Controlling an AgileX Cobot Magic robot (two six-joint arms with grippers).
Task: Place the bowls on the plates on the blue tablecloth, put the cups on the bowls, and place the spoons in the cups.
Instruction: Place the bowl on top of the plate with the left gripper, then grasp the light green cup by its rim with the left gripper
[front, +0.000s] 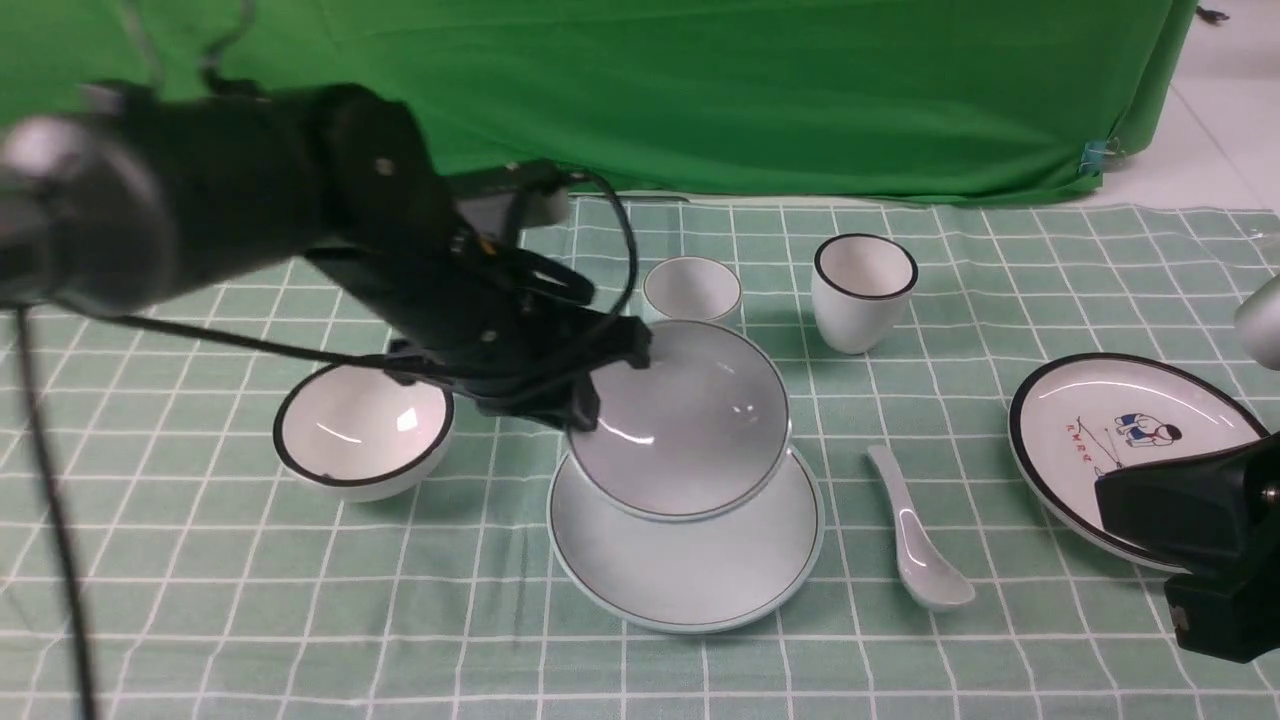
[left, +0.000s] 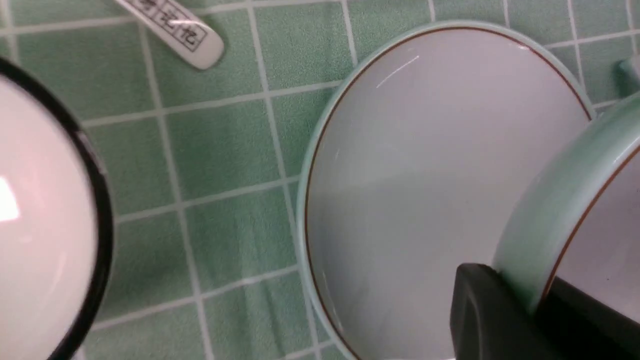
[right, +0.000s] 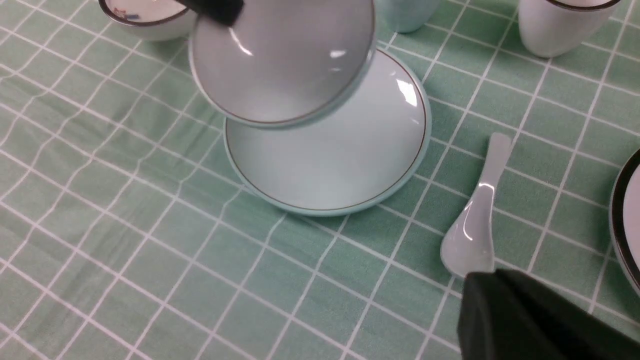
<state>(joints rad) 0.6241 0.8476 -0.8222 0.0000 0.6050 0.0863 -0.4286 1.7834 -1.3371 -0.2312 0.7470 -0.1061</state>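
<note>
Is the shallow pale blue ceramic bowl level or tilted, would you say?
Tilted: the bowl, gripped at its rim by the left gripper, shows its inside over the round pale blue plate.

Front camera faces forward — closer wrist cameras both share the blue plate (right: 340, 170).

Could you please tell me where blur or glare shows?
Front view: the left arm near the lens is smeared, and a glint sits on the pale blue bowl. Left wrist view: the white bowl is soft and washed out. Right wrist view: glare streaks the pale blue plate.
</note>
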